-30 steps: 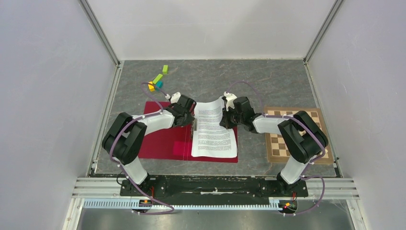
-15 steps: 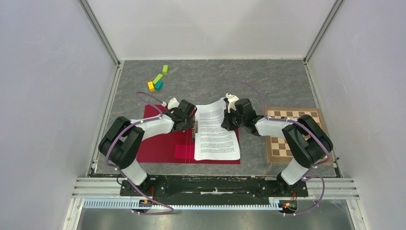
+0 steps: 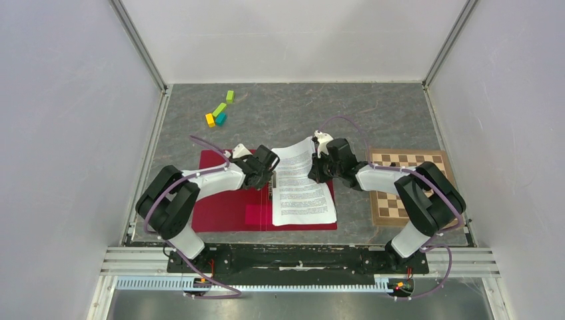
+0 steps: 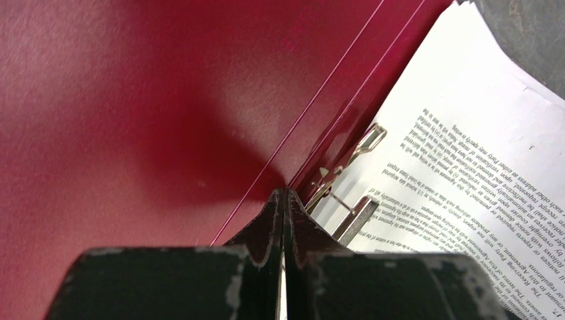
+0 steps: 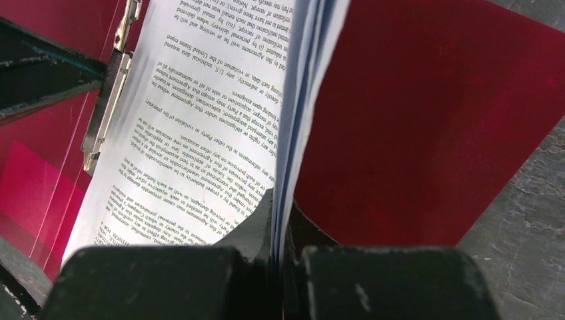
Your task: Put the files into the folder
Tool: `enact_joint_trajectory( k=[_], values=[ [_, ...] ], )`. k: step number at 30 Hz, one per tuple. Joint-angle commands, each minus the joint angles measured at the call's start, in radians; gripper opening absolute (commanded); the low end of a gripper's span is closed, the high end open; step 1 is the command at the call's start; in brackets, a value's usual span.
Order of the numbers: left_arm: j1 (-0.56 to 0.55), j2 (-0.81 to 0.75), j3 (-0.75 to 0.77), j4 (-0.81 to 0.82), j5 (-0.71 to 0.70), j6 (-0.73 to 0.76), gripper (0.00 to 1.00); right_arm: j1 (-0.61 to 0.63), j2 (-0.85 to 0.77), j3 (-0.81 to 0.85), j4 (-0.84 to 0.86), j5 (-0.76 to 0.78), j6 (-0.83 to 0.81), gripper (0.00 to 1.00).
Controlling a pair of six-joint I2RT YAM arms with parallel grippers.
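While over folder (image 3: 223, 200), files (image 3: 300, 193) in right tool (image 3: 314, 168)

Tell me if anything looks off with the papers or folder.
Yes: the files lie on the open folder, but their far right corner is lifted and curled, pinched in the right gripper, not flat.

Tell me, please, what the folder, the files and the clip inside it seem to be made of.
The folder looks like thin plastic, crimson with a fine matte grain in the left wrist view, though coated card cannot be excluded. The files are white paper: thin printed sheets, curling up at one edge. The clip seems bare metal, going by its bright shine.
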Motion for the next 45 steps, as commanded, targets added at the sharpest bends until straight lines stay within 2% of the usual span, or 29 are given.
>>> enact_joint_trajectory(
  k=[1,12,31,34,40,45],
  values=[
    [-0.032,0.002,-0.048,-0.193,-0.032,-0.115,0.02,0.008,-0.038,-0.002,0.001,0.026,0.011,0.0],
    [-0.048,-0.002,-0.052,-0.206,-0.041,-0.171,0.02,0.02,-0.077,-0.023,-0.021,0.041,0.02,0.0],
    [-0.047,0.012,-0.042,-0.198,-0.039,-0.163,0.02,0.048,-0.065,-0.041,-0.016,0.039,0.028,0.0],
    [-0.047,0.011,-0.043,-0.198,-0.038,-0.162,0.02,0.047,-0.069,-0.038,-0.018,0.047,0.031,0.16],
    [-0.047,0.011,-0.039,-0.198,-0.041,-0.158,0.02,0.048,-0.082,-0.014,-0.071,0.084,0.049,0.59],
    [-0.047,0.011,-0.038,-0.198,-0.041,-0.155,0.02,0.048,-0.073,0.009,-0.122,0.122,0.056,0.78]
  ],
)
